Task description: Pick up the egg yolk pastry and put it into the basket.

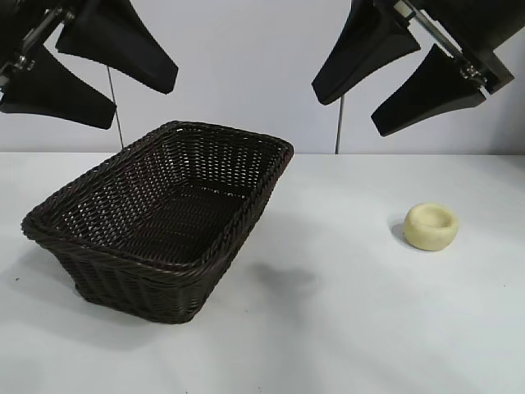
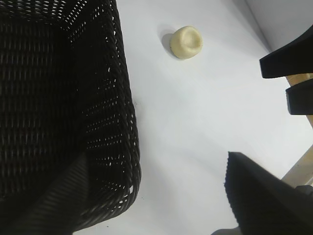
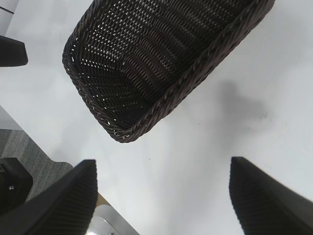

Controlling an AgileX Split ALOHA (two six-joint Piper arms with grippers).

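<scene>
**Pastry waits on the table while both arms hang high**

From the exterior view, the egg yolk pastry (image 1: 431,226) sits alone on the white table (image 1: 344,328), well apart from the basket (image 1: 164,217) and on the right arm's side. The right gripper (image 1: 402,70) hangs above the table with its dark fingers spread and nothing between them; the left gripper (image 1: 86,66) hovers up over the basket's near end, its fingers parted and empty too. I'd say the reach has not begun, and the right arm is the natural one to come down, straddling the puck across its width and closing gently, since it looks soft enough to crumble.

The left wrist view shows the pastry (image 2: 186,42) beyond the basket's (image 2: 58,112) wall: a pale cream-yellow round with a matte skin and a shallow dimple on top, much smaller than the basket.

The right wrist view takes in the basket (image 3: 161,58), dark brown wicker with a braided rim and nothing inside, framed by that gripper's spread fingers (image 3: 68,200). The pastry is out of this frame.
</scene>
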